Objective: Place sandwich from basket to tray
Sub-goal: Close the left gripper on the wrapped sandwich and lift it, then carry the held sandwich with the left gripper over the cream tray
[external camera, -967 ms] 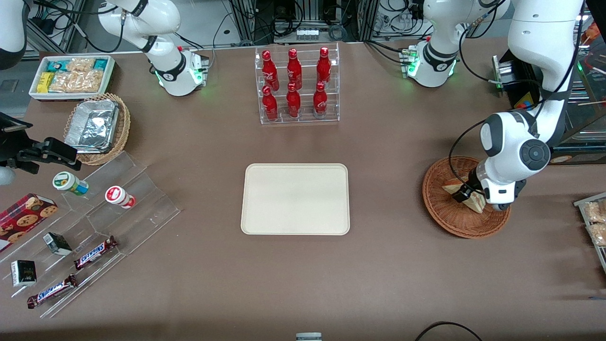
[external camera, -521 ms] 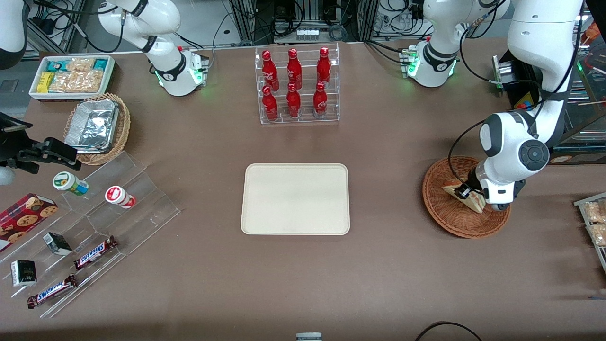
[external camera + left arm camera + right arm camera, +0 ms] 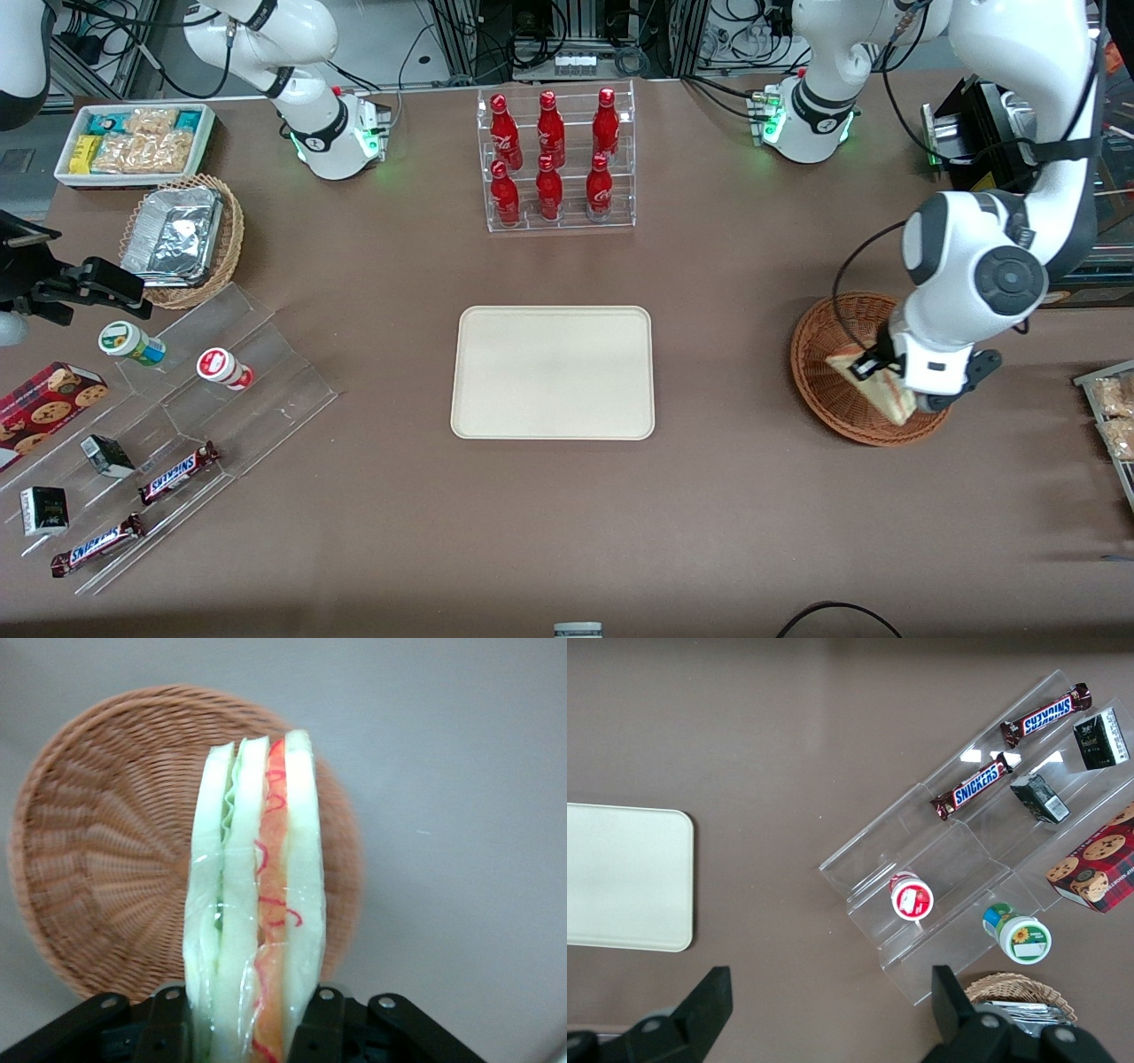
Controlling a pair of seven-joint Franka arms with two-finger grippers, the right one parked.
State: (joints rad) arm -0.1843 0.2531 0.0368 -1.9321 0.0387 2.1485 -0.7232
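Now, nearest the front camera, toward the parked arm's end of the surface (image 3: 753, 532), a clear stepped display (image 3: 177, 443) carries two Snickers bars (image 3: 177, 470), small dark boxes, a cookie box (image 3: 44, 408) and two little tubs (image 3: 133, 344). The cream tray (image 3: 552, 373) sits mid-surface, bare, flat, nothing on it. Level with it, at the working arm's end, the reddish-brown basket (image 3: 833, 390) rests on the surface, and the sandwich (image 3: 873, 390) hangs above its bowl, lifted clear of the weave in the wrist view. Wrapped in clear film, it shows its cut edge: white bread, green layer, red layer. The tool (image 3: 873, 368) is clamped on the sandwich, one finger (image 3: 168, 1019) on each bread face at the wedge's thick end, the point sticking out away from the tool. Farther back, a tan wicker basket (image 3: 182, 239) holds a foil container, and a white bin (image 3: 133, 142) holds snack packets. Farthest, a clear rack (image 3: 558, 159) holds six red bottles, between the two arm bases.
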